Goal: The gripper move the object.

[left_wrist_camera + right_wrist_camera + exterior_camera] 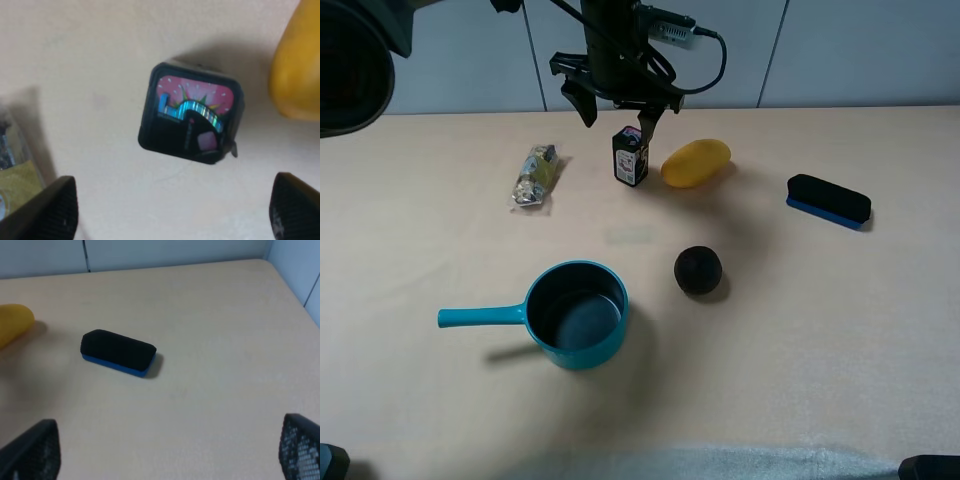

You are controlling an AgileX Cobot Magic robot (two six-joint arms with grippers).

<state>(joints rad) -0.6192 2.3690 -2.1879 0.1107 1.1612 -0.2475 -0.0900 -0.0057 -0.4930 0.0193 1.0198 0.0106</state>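
While the left gripper (618, 112) hangs over the box (630, 157), its jaws are spread wide and hold nothing.

- Box: upright on table (820, 330), just beside mango (695, 163). Left wrist view shows a thin gap between them, not touching.
- Wrapper (533, 177): on the box's far side from mango, apart from both.
- Eraser (828, 200): on mango's other side, well apart.
- Right gripper (165, 450): jaws parted, empty, looking down at eraser. It seems idle.

Step in hand, as I judge it: the descent onto the box, with the grasp not yet made.

How to do it well:
1. Centre the box between the 2 fingertips (50, 207) before lowering. From high view the mango-side finger looks close over the box's top edge.
2. Come straight down. The mango-side finger must slip into the thin gap, and a slant would shove mango or tip the box.
3. Close on the flat sides, low enough that the tall box cannot pivot.
4. Lift clear of mango before carrying sideways.
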